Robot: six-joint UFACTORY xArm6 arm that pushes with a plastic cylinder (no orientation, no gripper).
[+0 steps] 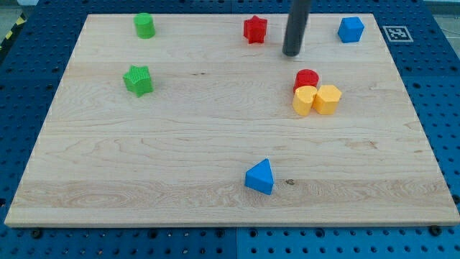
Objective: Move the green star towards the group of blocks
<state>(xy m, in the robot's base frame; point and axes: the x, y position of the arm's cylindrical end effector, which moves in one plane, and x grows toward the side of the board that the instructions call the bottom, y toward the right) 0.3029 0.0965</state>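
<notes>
Hanging clawless at the far side, my tip (291, 53) stood right of the green star (138, 80), unready to push it toward the group (315, 93).

**Bright, even light and a mostly sharp picture**

Soft, diffuse light covers the wooden board (215, 144) evenly, with no glare on the pale grain. Shadows are faint and short: a thin dark edge sits under the blue triangular block (259, 177) and the green star (138, 80). The rod is slightly soft along its edges, down to my tip (291, 53). Block colours are saturated. The board's far edge looks narrower than its near one.
</notes>
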